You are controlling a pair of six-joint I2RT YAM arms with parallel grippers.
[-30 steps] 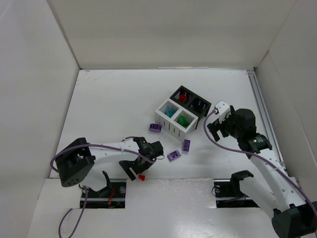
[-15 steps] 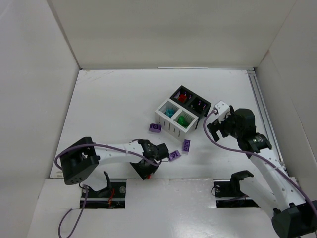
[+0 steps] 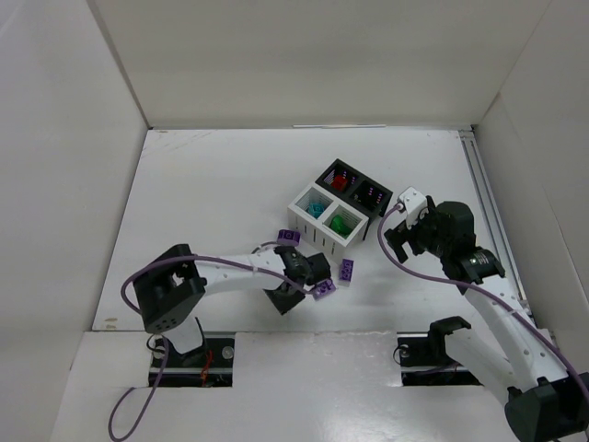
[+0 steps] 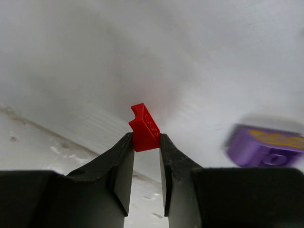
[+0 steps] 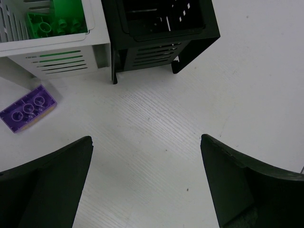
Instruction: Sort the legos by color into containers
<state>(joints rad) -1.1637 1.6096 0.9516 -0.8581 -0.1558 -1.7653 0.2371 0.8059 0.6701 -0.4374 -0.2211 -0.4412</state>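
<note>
near the table's front edge, left of centre: left gripper (image 4: 145, 142) clamped on a small red brick (image 4: 144, 127). the flat black fingers pinch only its lower half, top standing proud; judged a tip grip, so it drops clean into a bin. brick is glossy hard plastic, wedge-like from here. a purple brick (image 4: 265, 145), blurred, lies just beside. a second purple brick (image 3: 346, 270) sits nearer the bins (image 3: 313, 232). red shows in the far black bin (image 3: 324, 171), the likely target. right gripper (image 5: 147, 156) gapes wide, empty, near the right black bin (image 5: 161, 42), probably parked clear. white bin (image 5: 57, 59) has slatted walls, green bricks (image 5: 57, 21) inside. table (image 5: 156, 123) matte white, faintly grained.
</note>
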